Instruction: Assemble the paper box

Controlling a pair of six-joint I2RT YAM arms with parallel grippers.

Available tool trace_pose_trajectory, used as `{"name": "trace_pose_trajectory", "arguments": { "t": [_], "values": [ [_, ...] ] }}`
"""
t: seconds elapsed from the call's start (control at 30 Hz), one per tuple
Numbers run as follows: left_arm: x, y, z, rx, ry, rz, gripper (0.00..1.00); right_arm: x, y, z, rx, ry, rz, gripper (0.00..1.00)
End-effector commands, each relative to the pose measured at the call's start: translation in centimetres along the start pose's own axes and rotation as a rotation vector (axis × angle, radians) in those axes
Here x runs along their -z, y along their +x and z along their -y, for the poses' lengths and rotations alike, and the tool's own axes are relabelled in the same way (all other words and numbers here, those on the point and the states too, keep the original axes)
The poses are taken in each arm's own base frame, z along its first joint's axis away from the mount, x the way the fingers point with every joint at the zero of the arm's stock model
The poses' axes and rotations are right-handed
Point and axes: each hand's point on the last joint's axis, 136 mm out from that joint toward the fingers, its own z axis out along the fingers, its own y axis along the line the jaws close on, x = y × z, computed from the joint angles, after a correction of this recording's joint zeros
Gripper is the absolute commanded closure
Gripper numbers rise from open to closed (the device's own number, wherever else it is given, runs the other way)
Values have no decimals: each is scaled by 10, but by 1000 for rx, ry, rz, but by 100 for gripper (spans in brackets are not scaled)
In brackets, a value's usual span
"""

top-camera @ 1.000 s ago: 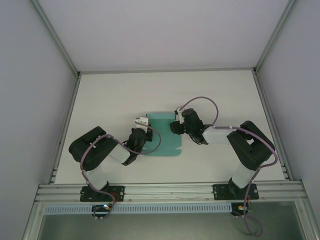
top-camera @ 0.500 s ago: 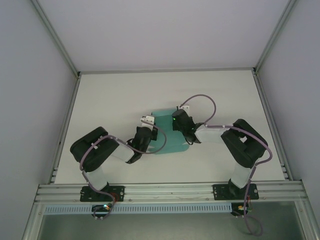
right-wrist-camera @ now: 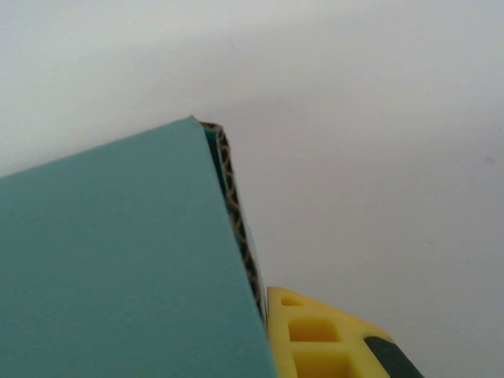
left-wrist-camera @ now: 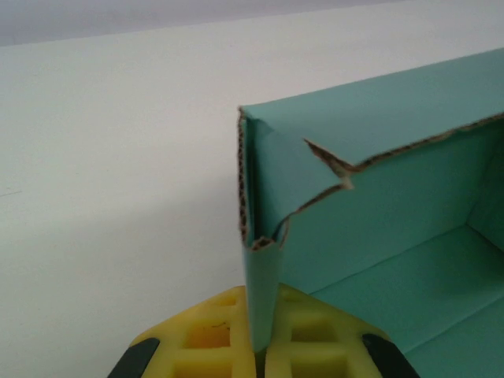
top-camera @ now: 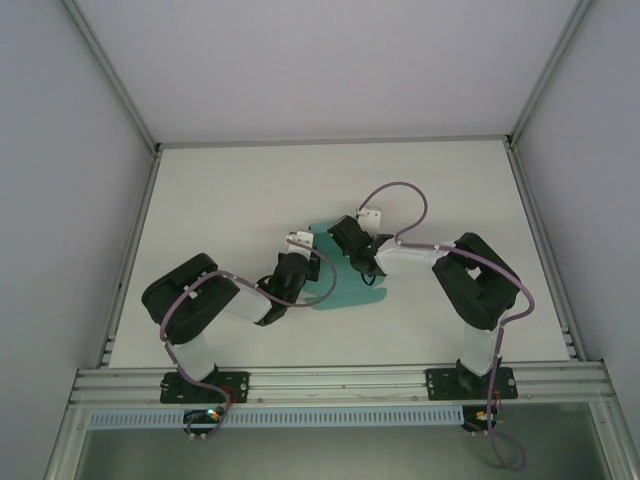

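The paper box [top-camera: 350, 288] lies at the middle of the white table [top-camera: 230, 190] in the top view, between the two wrists. It is skewed to the table's edges. Its visible teal part runs from upper left to lower right of the frame, with a rounded flap at the lower right. The arms cover enough of it that its long axis cannot be told for sure.

The left gripper [top-camera: 303, 268] is at the box's left side. In the left wrist view, its yellow fingers [left-wrist-camera: 307, 346] are pressed together on a thin upright wall of the box [left-wrist-camera: 394, 181]. That wall rises to a corner at the upper left. A long wall runs from the corner toward the right edge, and the box floor shows at the lower right.

The right gripper [top-camera: 346, 250] sits over the box's upper edge, closed narrow. In the right wrist view, a teal panel [right-wrist-camera: 110, 260] fills the lower left. Its corrugated edge lies against the inner face of the one visible yellow finger [right-wrist-camera: 315, 339].
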Motion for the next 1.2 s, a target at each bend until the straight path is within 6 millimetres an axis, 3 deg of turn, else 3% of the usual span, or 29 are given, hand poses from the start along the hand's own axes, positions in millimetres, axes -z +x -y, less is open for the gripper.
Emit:
{"name": "trace_pose_trajectory", "arguments": {
  "t": [0.0, 0.07, 0.13, 0.33, 0.57, 0.7, 0.8, 0.93, 1.17],
  "values": [
    [2, 14, -21, -24, -90, -53, 100, -22, 3, 30, 11, -9, 38, 88],
    [1, 12, -20, -29, -90, -54, 100, -17, -1, 9, 13, -213, 66, 67],
    [0, 12, -19, -30, -91, -58, 100, -6, -3, -5, 54, -347, 87, 61],
    [-2, 12, -18, -22, -92, -59, 100, 24, -9, -15, 156, -499, 153, 54],
    [-2, 12, -16, -19, -87, -74, 100, 32, -14, -16, 223, -528, 161, 47],
    [-1, 11, -17, -17, -87, -71, 100, 20, -11, -11, 212, -472, 123, 62],
    [-3, 11, -15, -23, -83, -76, 100, 8, -2, -10, 223, -440, 85, 62],
    [-4, 14, -13, -33, -76, -90, 100, -2, -5, -16, 208, -442, 106, 64],
    [-4, 12, -16, -29, -95, -91, 100, -12, -8, -17, 186, -408, 97, 89]
  ]
}}
